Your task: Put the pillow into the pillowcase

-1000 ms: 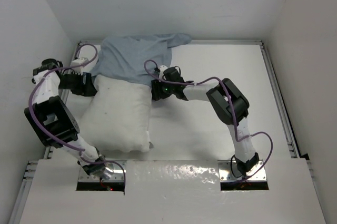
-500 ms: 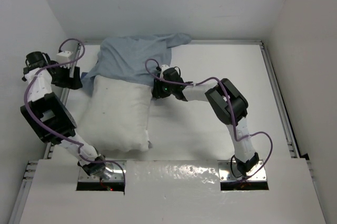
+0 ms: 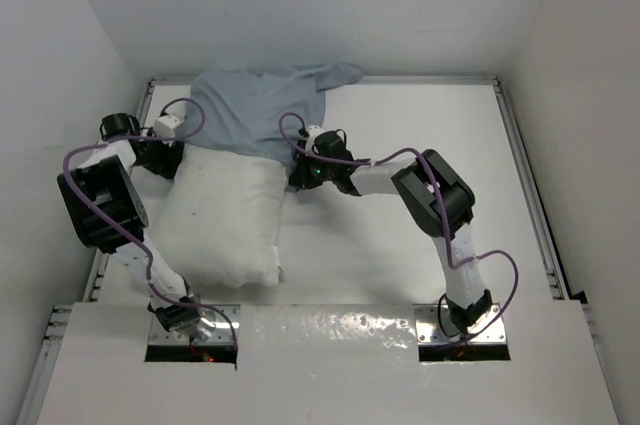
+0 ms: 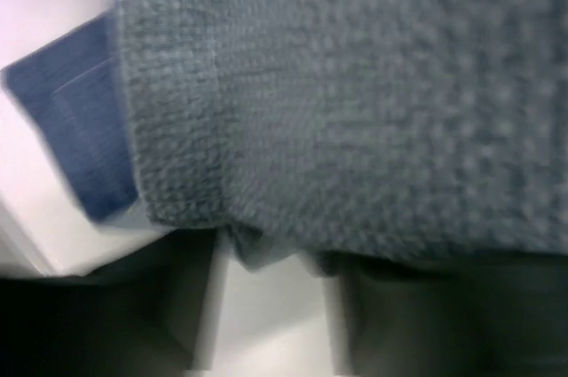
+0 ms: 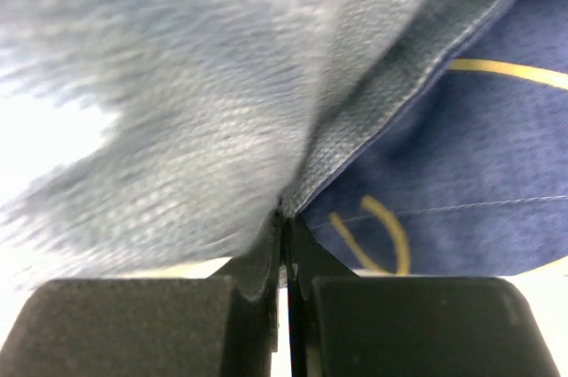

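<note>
The white pillow (image 3: 225,215) lies on the left of the table, its far end covered by the grey-blue pillowcase (image 3: 260,110). My right gripper (image 3: 293,173) sits at the pillowcase's right near edge. In the right wrist view the right gripper (image 5: 284,217) is shut on the hem of the pillowcase (image 5: 177,111), and the navy outside with a pale drawn line (image 5: 461,182) shows to the right. My left gripper (image 3: 181,156) is at the pillowcase's left near corner. There the left gripper (image 4: 271,306) stands open, with the pillowcase (image 4: 355,102) hanging just past its fingertips.
White walls close in the table (image 3: 400,235) on three sides. Metal rails (image 3: 525,185) run along its left and right edges. The white shelf (image 3: 330,345) with both arm bases lies along the near edge.
My left gripper swung out to the left wall, then came back in to the pillowcase's left corner. My right gripper closed on the pillowcase hem.
</note>
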